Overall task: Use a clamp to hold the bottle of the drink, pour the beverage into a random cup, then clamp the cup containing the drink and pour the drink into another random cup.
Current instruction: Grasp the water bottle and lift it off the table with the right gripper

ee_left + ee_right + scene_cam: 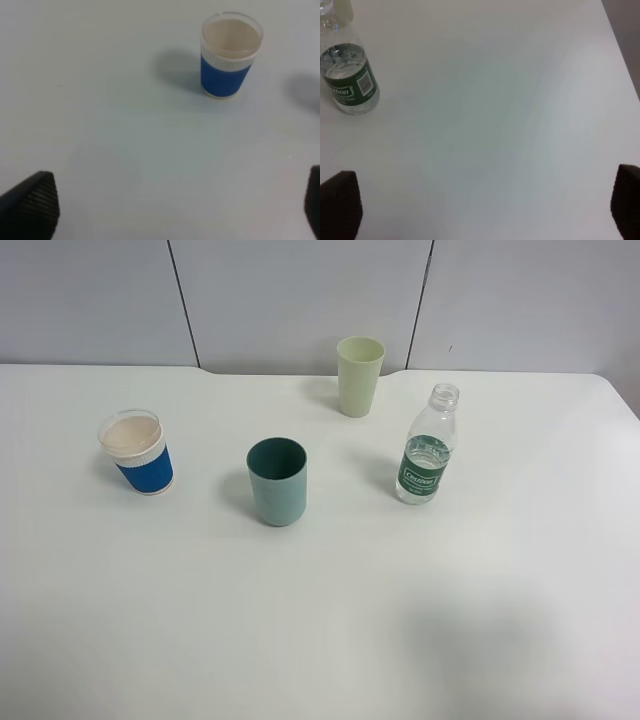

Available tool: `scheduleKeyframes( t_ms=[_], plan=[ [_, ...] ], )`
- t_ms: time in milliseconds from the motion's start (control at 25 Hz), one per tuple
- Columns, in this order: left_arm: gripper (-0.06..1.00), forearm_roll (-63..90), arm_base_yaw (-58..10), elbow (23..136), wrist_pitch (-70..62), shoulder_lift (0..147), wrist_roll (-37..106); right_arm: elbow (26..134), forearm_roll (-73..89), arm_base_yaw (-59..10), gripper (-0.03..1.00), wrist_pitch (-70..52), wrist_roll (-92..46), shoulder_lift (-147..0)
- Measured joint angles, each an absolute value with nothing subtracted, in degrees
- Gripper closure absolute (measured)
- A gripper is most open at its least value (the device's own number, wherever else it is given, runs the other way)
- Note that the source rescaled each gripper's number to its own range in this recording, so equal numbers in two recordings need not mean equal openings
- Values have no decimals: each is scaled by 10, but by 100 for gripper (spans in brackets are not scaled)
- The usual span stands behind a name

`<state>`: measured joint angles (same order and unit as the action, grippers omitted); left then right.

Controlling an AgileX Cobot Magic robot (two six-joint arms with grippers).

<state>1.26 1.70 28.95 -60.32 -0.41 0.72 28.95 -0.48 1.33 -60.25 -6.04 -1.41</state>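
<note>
White table point(330, 640) under grey wall panels point(300, 300) | bottle point(427, 450) upright, cap off, right of centre — handy for the right claw point(484, 207), I'd guess | teal cup point(277, 482) mid-table, blue-banded cup point(138, 455) left, well apart — pouring room | left claw point(172, 207), right claw both wide, empty

Sleeved cup point(140, 453) left; tumbler point(277, 483) centre; bottle point(427, 450) right; tall cup point(359, 376) behind

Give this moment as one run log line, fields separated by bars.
stage: not started | left gripper: open, empty | right gripper: open, empty | bottle: upright, untouched | teal tumbler: untouched
</note>
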Motion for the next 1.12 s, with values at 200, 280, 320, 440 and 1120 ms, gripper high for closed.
scheduleKeyframes(
  t_ms=[200,280,320,440,1120],
  plan=[
    [-6,13,17,289,-603,-4,7,290,-5,13,-3,-603,-60,-14],
    [-6,13,17,289,-603,-4,7,290,-5,13,-3,-603,-60,-14],
    [-6,13,17,289,-603,-4,7,290,-5,13,-3,-603,-60,-14],
    [-6,13,17,289,-603,-4,7,290,-5,13,-3,-603,-60,-14],
    [-6,13,17,289,-603,-4,7,290,-5,13,-3,-603,-60,-14]
  ],
)
